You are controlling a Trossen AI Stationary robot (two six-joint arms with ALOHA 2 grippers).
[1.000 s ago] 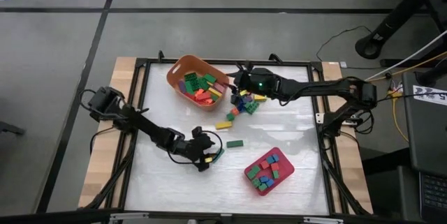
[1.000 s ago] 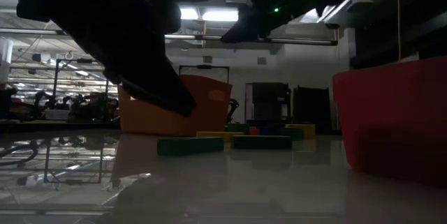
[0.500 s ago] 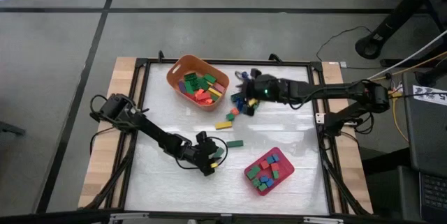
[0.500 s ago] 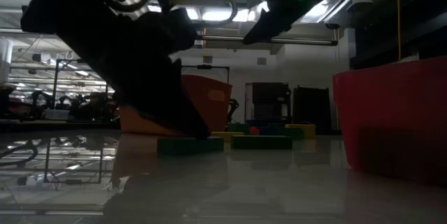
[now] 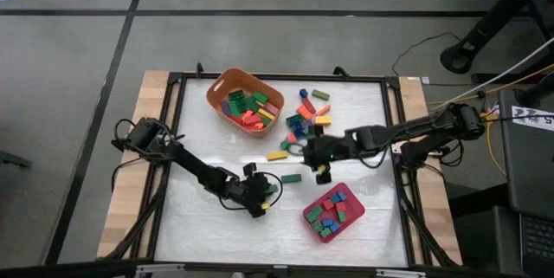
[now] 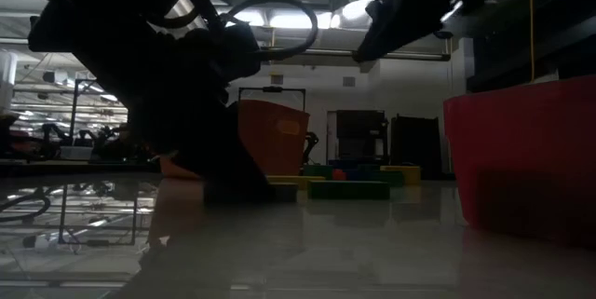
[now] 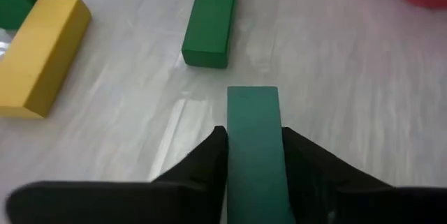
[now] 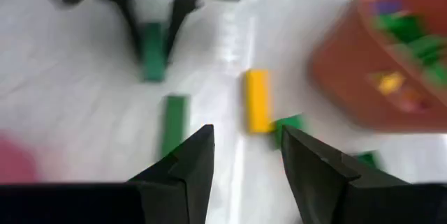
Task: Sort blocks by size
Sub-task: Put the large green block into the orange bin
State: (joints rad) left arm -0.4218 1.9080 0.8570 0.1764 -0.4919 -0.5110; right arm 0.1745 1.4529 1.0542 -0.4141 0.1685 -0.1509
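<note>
On the white desk (image 5: 208,139), the left gripper (image 7: 253,155) has its fingers (image 7: 202,161) clamped on a long teal-green plastic brick (image 7: 253,140) lying near the front. Beyond it lie a long green brick (image 7: 209,18) and a long yellow brick (image 7: 42,53). The right gripper (image 8: 241,155) hovers mid-desk, fingers apart, empty. No readable writing shows.

I see a long teal block (image 7: 253,147) clamped flat on the table; a long green block (image 7: 211,18) lies just ahead; a yellow block (image 7: 40,53) sits beside it.
</note>
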